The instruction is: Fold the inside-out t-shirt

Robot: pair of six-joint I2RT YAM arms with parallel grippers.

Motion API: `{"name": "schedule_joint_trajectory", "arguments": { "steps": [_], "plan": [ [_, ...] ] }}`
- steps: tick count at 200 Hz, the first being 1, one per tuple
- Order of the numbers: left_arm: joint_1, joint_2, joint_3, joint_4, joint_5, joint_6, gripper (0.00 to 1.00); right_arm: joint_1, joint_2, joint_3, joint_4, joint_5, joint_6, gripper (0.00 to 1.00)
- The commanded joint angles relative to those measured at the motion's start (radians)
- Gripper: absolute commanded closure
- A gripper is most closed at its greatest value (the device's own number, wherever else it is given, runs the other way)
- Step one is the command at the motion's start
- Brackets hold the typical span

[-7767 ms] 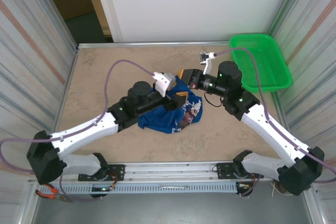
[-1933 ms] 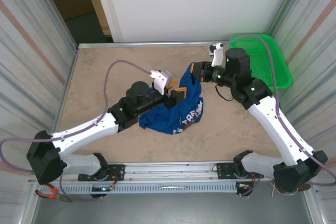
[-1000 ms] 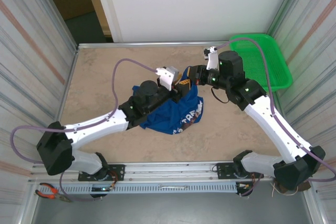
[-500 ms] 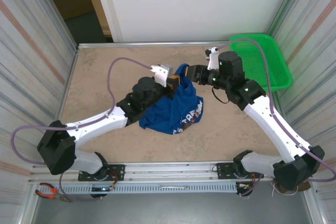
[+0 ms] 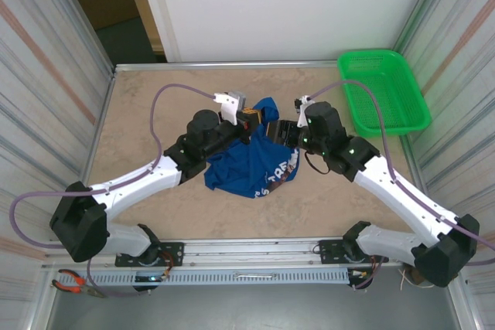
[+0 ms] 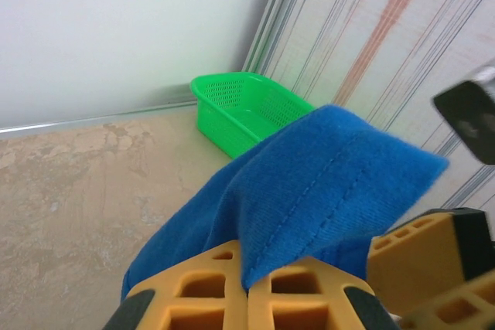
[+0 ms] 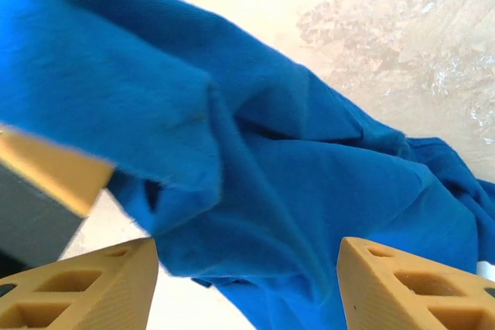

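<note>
Left gripper (image 5: 253, 120) clamped on a raised fold of the t-shirt (image 5: 251, 166), mid-table (image 5: 147, 106). Right gripper (image 7: 247, 284) open, fingers either side of the cloth, gripping nothing. Green basket (image 5: 384, 92) far right, well apart.

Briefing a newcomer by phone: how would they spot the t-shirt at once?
Find the beige table and look at its middle. The t-shirt is the crumpled royal-blue cloth with a printed graphic; its neighbour, the mesh basket, is rigid green plastic.
</note>
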State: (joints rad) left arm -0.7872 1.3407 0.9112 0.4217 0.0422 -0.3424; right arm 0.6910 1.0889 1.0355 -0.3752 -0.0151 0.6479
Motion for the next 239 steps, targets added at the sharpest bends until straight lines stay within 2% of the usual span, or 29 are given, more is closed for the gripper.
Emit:
{"name": "schedule_joint_trajectory", "arguments": {
  "steps": [1,25,52,99,114,127,129,155,189,210,223,239],
  "plan": [
    [0.003,-0.031,0.004,0.002,0.008,-0.011,1.0,0.062,-0.045,-0.003,0.034,0.152,0.046,0.39],
    [0.003,-0.031,0.007,-0.001,0.005,-0.011,1.0,0.136,-0.053,-0.003,0.053,0.237,0.065,0.47],
    [0.003,-0.032,0.014,-0.004,0.003,-0.009,1.0,0.171,-0.015,0.007,0.082,0.241,0.086,0.61],
    [0.003,-0.048,0.017,-0.004,0.013,-0.021,1.0,0.158,0.078,0.026,0.103,0.28,0.094,0.63],
    [0.003,-0.057,0.013,0.001,0.01,-0.027,1.0,0.134,0.094,0.026,0.106,0.279,0.096,0.75],
    [0.005,-0.063,0.009,0.002,0.008,-0.029,1.0,0.109,0.091,0.024,0.105,0.271,0.096,0.97],
    [0.004,-0.063,0.009,0.002,0.007,-0.03,1.0,0.104,0.09,0.024,0.105,0.264,0.096,1.0],
    [0.024,-0.06,0.014,-0.028,-0.011,-0.048,1.0,0.048,0.044,0.044,0.092,0.136,0.052,1.0],
    [0.107,-0.036,0.019,-0.081,0.011,-0.08,1.0,-0.056,-0.07,0.114,0.089,-0.255,-0.032,1.0],
    [0.154,-0.026,0.003,-0.065,0.04,-0.098,1.0,-0.104,-0.147,0.146,0.106,-0.414,-0.04,1.0],
    [0.169,-0.026,0.0,-0.058,0.056,-0.097,1.0,-0.126,-0.171,0.146,0.129,-0.451,-0.022,1.0],
    [0.174,-0.033,-0.002,-0.042,0.076,-0.091,1.0,-0.143,-0.178,0.124,0.145,-0.439,-0.012,1.0]
  ]
}}
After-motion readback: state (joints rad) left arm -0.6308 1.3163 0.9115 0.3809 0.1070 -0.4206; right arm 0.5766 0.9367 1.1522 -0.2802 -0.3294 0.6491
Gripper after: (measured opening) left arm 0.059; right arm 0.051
